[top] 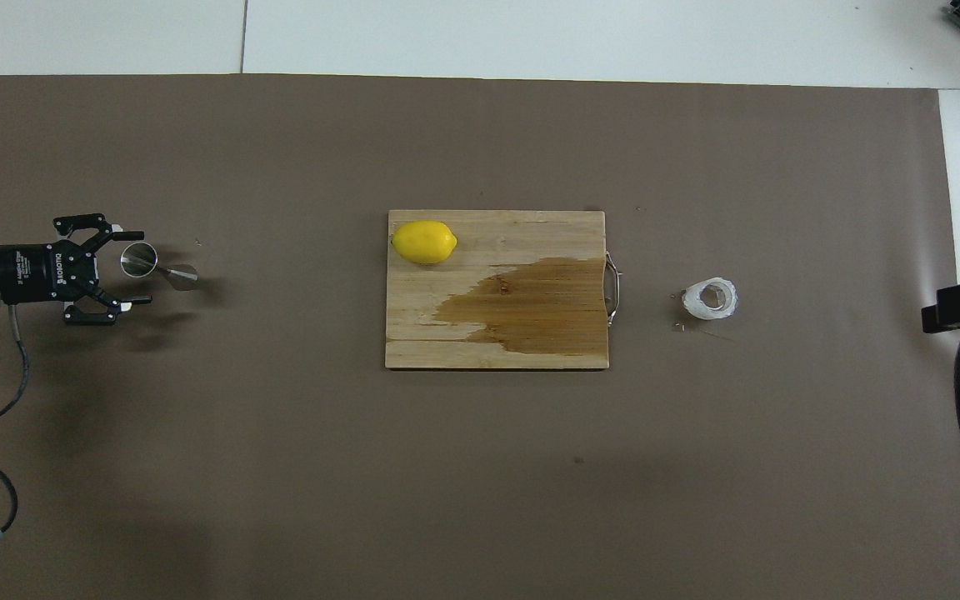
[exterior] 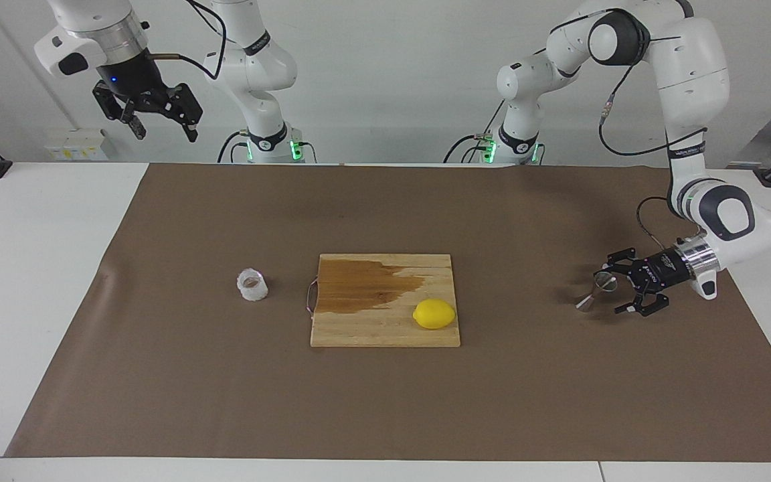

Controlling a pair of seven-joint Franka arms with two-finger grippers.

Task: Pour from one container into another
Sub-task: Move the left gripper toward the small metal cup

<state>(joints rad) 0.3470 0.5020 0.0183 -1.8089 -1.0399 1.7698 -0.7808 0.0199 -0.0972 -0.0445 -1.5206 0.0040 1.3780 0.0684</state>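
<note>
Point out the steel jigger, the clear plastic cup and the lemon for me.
steel jigger (top: 140, 259), overhead view, on the rim of its upper cone.
clear plastic cup (exterior: 252, 285), facing view, on its crinkled side wall.
lemon (exterior: 434, 314), facing view, on the middle of its yellow skin.

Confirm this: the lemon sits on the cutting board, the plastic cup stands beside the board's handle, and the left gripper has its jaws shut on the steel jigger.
Not quite. The left gripper has its jaws open around the steel jigger, not shut on it; the overhead view shows this. The lemon does sit on the cutting board, and the plastic cup stands beside its handle.
</note>
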